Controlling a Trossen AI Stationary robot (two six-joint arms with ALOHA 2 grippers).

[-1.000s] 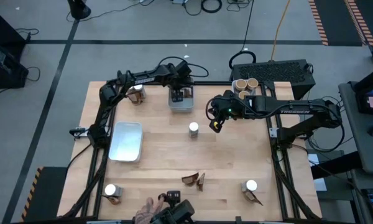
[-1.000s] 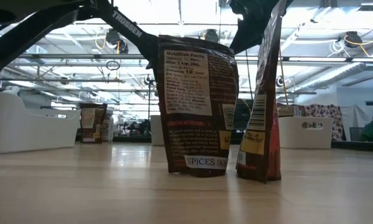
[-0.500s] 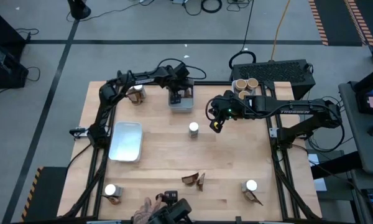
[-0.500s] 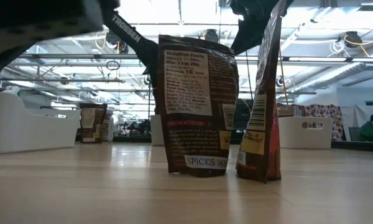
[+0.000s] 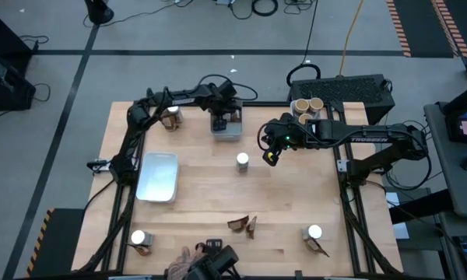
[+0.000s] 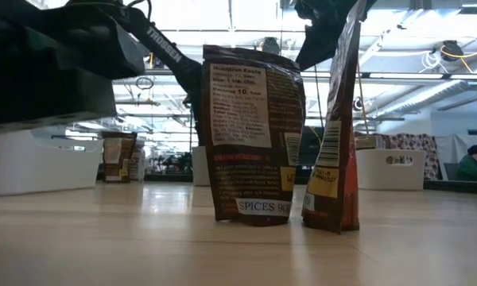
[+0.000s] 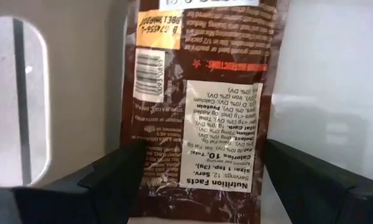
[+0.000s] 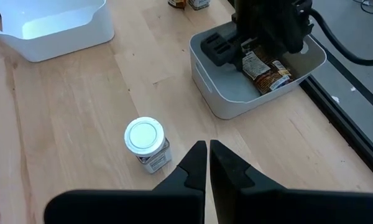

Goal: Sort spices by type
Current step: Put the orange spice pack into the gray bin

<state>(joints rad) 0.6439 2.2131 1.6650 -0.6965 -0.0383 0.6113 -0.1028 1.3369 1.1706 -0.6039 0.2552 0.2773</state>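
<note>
At the twelve o'clock edge of the counter, in the high view, I have the left tool down inside the small grey tray. My left wrist view shows its fingers spread wide on either side of a dark-brown packet that lies in that tray; the fingers stand clear of the packet's edges, so I count nothing as gripped.

The right tool hangs over the counter toward two o'clock, just beside a white-capped jar near the middle. Its fingers are pressed together and hold nothing, and the jar stands upright past the fingertips.

Toward nine o'clock lies the larger white tray. At eleven o'clock I see another packet with a small jar beside it. Three tan-topped tubs sit in a cluster at one o'clock, at the counter's edge. Two more packets stand side by side at six o'clock; in the low view they fill the middle, one showing its printed back and one edge-on. A capped jar sits at seven o'clock and another at five o'clock, each just beside a brown packet.
</note>
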